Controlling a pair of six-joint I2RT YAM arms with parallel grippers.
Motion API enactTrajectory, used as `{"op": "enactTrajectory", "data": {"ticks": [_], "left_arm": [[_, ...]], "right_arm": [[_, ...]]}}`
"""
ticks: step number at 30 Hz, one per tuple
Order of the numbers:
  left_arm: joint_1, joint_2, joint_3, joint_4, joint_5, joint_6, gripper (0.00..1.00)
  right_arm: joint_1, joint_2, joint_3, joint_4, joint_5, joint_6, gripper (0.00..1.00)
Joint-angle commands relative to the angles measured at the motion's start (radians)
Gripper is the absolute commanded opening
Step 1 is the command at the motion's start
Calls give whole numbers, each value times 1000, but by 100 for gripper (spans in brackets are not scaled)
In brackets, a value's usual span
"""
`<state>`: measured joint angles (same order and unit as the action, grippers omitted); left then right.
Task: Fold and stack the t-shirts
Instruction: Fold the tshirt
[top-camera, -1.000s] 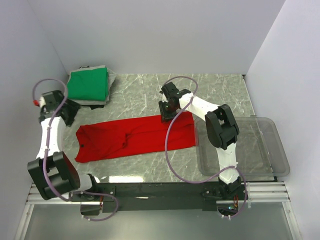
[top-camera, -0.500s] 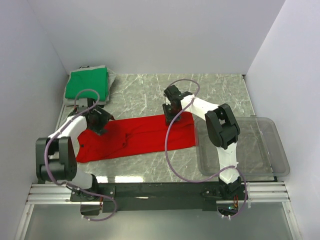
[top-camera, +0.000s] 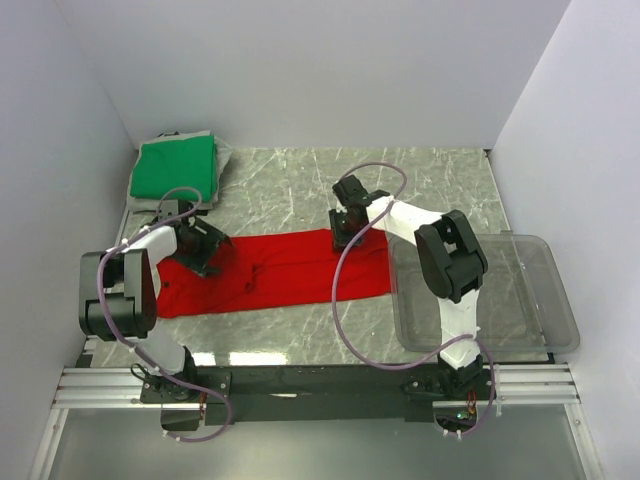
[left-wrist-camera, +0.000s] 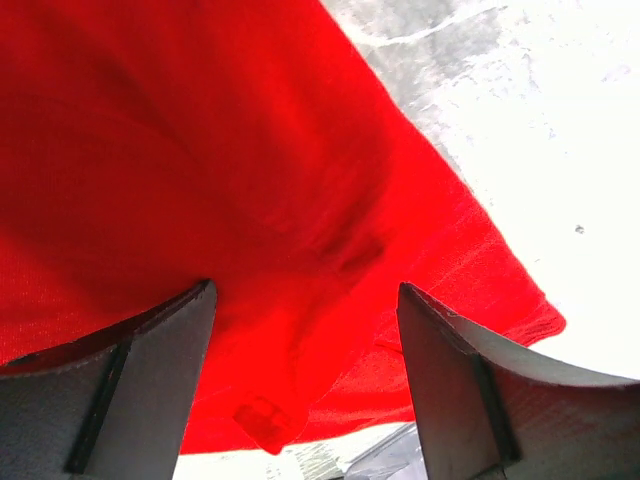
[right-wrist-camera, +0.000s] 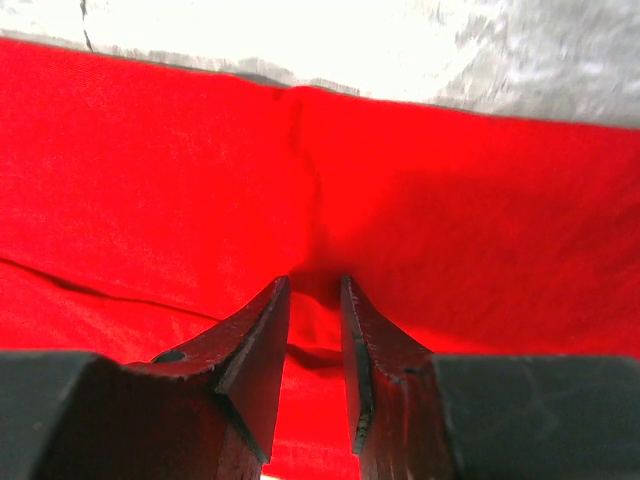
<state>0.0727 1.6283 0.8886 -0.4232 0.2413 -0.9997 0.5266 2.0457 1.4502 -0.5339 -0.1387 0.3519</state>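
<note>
**Worktop (top-camera: 290, 185).** A marbled surface that carries all items listed below.

**Red t-shirt (top-camera: 280, 270).** It lies across the middle of the worktop as a long, narrow band running left to right, with its right end just beside the bin. Judged step: folding of this shirt is in progress. The band is already narrowed lengthwise and has not yet been folded crosswise or stacked.

**Clear plastic bin (top-camera: 520, 290).** It stands at the right side of the worktop. Nothing is visible inside it in the overhead view.

**Green t-shirt (top-camera: 177, 168).** It is folded into a compact rectangle at the far left corner, well apart from the red shirt. It rests on a grey layer (top-camera: 222, 165) that cannot be identified.

**Right gripper (top-camera: 343, 228).** It is at the far edge of the red band, right of centre. In the wrist view (right-wrist-camera: 315, 285) its jaws are nearly together, and the cloth puckers into the narrow gap, but they are not grasping the red fabric.

**Left gripper (top-camera: 205, 250).** It hangs over the left end of the band. In the wrist view (left-wrist-camera: 305, 295) its jaws stand wide apart and released, with red cloth below them and nothing gripped.

**Next move (judgement).** The left jaws need to lower and clamp the far edge at their end, and the right jaws need to close on it at theirs. Both arms can then carry the fabric over in one matched motion, which keeps the edges aligned.
</note>
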Motion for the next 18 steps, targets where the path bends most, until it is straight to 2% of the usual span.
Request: {"op": "enactTrajectory", "data": {"ticks": [1,11,18], "left_arm": [[6,61,-20,26,-71,75,81],[123,71,-4,1,-83,188,81],[131,103,41,0,-93,248,81]], "right_arm": [[36,-7,-59,-78,11,42,35],[124,-50,-116,-139,57,151,35],[208,-73,-151,-204,96,209,35]]}}
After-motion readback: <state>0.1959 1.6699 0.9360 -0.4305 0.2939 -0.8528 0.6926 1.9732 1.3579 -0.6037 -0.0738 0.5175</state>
